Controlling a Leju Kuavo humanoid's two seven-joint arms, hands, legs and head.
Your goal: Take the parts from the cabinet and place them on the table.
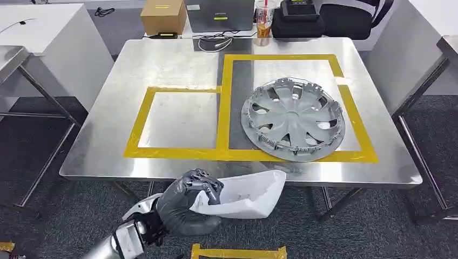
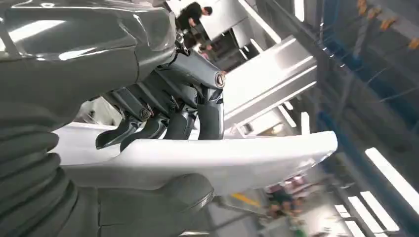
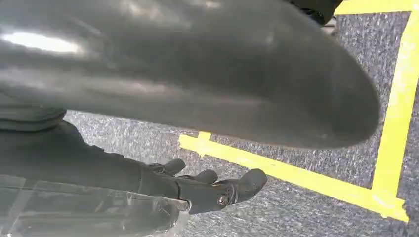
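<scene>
White part [image 1: 249, 195] in left robot hand [image 1: 189, 208]

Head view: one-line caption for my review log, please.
Left hand holds a white part below the steel table's near edge; hubcap already placed.

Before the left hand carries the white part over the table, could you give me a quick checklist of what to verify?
1. Hold on the white part: the left hand grips it, fingers over the top and thumb underneath. Ok.
2. Small yellow-taped square: bare steel inside. Ok.
3. Hubcap: lies inside the large taped square, apart from the small one. Ok.
4. Part above table height: it hangs just short of the near edge; cannot tell.
5. Right hand: hangs over the floor and holds nothing. Ok.
</scene>
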